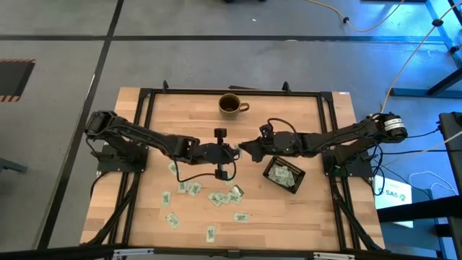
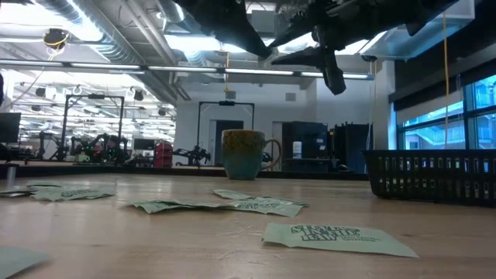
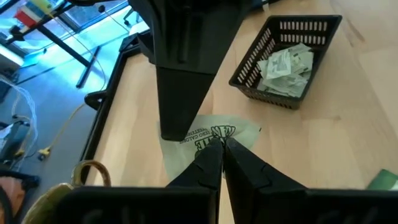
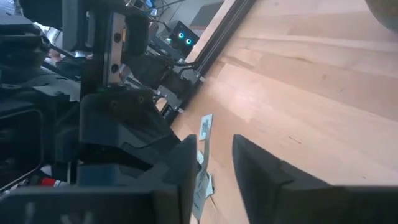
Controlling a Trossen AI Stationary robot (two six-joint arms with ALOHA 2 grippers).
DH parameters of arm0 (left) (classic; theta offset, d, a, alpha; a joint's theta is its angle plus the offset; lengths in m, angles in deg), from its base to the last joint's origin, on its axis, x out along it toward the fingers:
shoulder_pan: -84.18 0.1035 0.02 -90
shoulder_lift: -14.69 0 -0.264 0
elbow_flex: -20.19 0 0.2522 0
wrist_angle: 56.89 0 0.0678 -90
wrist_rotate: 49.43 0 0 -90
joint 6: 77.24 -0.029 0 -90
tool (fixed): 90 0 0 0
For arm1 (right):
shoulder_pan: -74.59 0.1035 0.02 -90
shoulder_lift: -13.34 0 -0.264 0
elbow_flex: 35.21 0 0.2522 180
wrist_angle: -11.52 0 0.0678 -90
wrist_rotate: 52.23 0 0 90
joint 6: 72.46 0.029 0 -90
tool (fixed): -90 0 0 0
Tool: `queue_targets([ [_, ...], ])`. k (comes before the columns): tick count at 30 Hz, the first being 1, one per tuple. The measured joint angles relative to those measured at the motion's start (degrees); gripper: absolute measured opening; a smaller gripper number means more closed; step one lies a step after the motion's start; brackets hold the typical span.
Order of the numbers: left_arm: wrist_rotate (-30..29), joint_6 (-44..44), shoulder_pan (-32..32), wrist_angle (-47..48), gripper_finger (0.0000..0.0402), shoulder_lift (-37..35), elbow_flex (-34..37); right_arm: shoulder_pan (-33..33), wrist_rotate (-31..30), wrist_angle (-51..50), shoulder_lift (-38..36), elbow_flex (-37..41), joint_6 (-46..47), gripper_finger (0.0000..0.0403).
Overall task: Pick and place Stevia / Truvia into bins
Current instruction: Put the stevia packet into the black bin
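Observation:
My left gripper (image 1: 236, 150) is over the table's middle, shut on one pale green sachet (image 3: 214, 132). My right gripper (image 1: 250, 150) faces it from the right. It is open, with a finger on either side of that sachet (image 4: 204, 140); I cannot tell whether they touch it. Both grippers are well above the tabletop in the low view (image 2: 310, 43). The black mesh bin (image 1: 284, 175) stands right of centre with several sachets inside (image 3: 283, 62). Many more sachets (image 1: 216, 197) lie flat on the wood near the front. My left gripper pinches the sachet's near edge (image 3: 216, 140) between its two fingertips. The fingers come from the table's left. The rest of the sachet sticks out beyond the fingertips toward my right gripper, lifted clear of the table.
A brown mug (image 1: 231, 105) stands at the far edge, centre. Loose sachets spread across the front left and centre (image 2: 232, 205). A black frame (image 1: 148, 97) runs round the tabletop. Bare wood lies between the mug and the grippers.

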State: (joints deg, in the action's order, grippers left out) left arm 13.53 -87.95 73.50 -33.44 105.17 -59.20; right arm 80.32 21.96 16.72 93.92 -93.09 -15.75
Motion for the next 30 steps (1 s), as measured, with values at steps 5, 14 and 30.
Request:
queue_targets([
  [5,-0.3,0.0,0.0,0.0,0.0013,0.0,0.0,0.0,0.0,0.1,0.0,0.0,-0.2,0.0060],
  [14,0.7,0.1,-0.1,0.5,0.0026,0.0,0.0,0.0,0.0,0.0,0.0,0.0,-2.9,0.0006],
  [30,18.9,13.7,-0.1,13.3,0.0106,-1.0,0.1,-0.1,3.4,-10.9,-6.3,0.0,-6.0,0.0002],
])
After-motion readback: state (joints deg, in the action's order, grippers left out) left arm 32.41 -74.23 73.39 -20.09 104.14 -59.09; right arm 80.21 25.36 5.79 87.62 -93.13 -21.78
